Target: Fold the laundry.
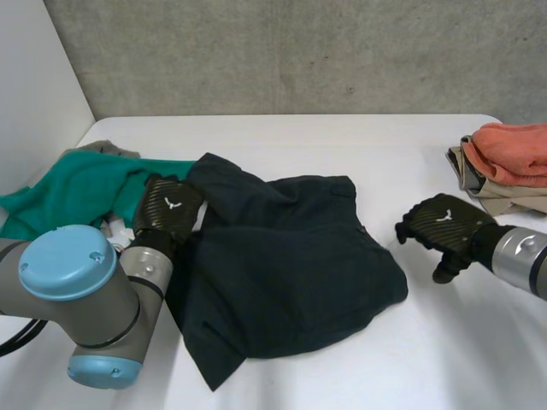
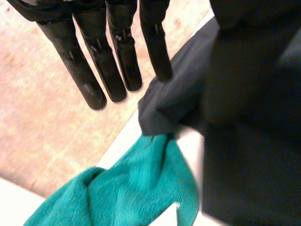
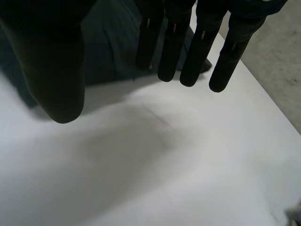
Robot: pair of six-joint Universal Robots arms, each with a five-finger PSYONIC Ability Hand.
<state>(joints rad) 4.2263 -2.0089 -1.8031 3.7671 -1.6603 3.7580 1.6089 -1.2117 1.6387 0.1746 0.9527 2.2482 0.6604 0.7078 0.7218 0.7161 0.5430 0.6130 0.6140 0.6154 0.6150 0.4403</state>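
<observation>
A dark garment (image 1: 286,265) lies crumpled in the middle of the white table (image 1: 342,145). My left hand (image 1: 171,207) is at its left edge, where a folded corner sticks up. In the left wrist view that hand (image 2: 117,61) has straight fingers holding nothing, and a corner of the dark garment (image 2: 162,106) sits just past its fingertips. My right hand (image 1: 444,228) hovers over bare table to the right of the garment, apart from it. In the right wrist view my right hand (image 3: 174,52) is open and empty, with the garment's edge (image 3: 110,52) beyond the fingertips.
A green cloth (image 1: 77,190) lies bunched at the table's left edge, touching the dark garment; it also appears below my left hand's fingers (image 2: 131,188). A folded orange cloth (image 1: 513,149) on a beige one (image 1: 496,192) is stacked at the right edge.
</observation>
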